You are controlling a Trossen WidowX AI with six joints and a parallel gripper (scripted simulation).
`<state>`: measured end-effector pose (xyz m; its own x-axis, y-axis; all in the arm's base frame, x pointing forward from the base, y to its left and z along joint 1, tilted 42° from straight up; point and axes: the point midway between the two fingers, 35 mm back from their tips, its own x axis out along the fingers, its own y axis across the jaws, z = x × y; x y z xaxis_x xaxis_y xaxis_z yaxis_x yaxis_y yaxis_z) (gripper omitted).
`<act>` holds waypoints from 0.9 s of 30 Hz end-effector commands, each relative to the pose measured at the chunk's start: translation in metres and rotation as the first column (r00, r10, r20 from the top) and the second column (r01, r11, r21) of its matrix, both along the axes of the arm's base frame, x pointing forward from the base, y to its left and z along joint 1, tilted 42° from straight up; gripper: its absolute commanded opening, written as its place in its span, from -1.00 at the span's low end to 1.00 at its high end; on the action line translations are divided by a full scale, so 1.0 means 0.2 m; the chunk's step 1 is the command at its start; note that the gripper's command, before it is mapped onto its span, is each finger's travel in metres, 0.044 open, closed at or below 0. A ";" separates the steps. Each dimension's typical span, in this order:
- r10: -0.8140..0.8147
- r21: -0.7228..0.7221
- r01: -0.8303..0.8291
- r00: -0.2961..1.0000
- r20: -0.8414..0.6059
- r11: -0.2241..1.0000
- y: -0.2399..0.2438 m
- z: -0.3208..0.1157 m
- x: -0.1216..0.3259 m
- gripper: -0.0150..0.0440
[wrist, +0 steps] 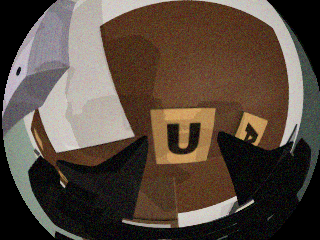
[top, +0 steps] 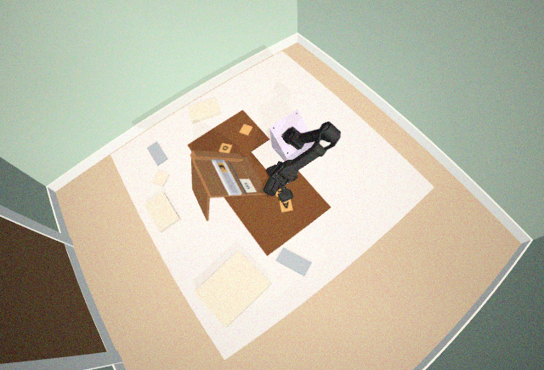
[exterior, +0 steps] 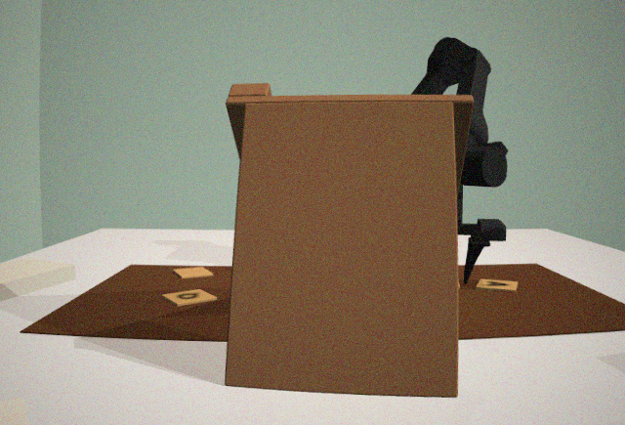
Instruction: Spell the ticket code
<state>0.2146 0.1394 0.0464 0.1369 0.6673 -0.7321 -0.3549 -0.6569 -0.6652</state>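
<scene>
1. between and just below the parted fingertips of the gripper [top: 280,193] [exterior: 465,277] [wrist: 183,136], a pale wooden tile [top: 277,196] [wrist: 183,150] lies flat, its bold black "u" facing up; the jaws stand wide, holding nothing.
2. close beside it on the dark brown mat [top: 272,225] [exterior: 101,304] [wrist: 200,50] is the "a" tile [top: 286,206] [exterior: 497,284] [wrist: 254,125], same light wood, turned at an angle.
3. next comes the sloping brown board [top: 237,167] [exterior: 343,243]. its white ticket [top: 247,185] has dark print too small to read in the top view.
4. the pale grey rail [top: 230,179] carries one tile [top: 222,167] near one end, letter unclear.
5. past the board, a tile with a round letter [top: 225,148] [exterior: 188,297] lies flat, and near it a plain-looking tile [top: 246,129] [exterior: 192,272].
</scene>
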 end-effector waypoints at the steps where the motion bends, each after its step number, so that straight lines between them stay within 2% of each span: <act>1: -0.004 -0.004 0.004 1.000 -0.005 1.000 0.00 -0.01 0.00 0.66; 8: -0.004 -0.004 0.004 1.000 -0.005 1.000 0.00 -0.01 0.00 0.66; 24: -0.004 -0.004 0.004 1.000 -0.004 1.000 0.00 0.00 0.00 0.30; 27: -0.004 -0.004 0.004 1.000 -0.004 1.000 -0.01 0.01 0.00 0.03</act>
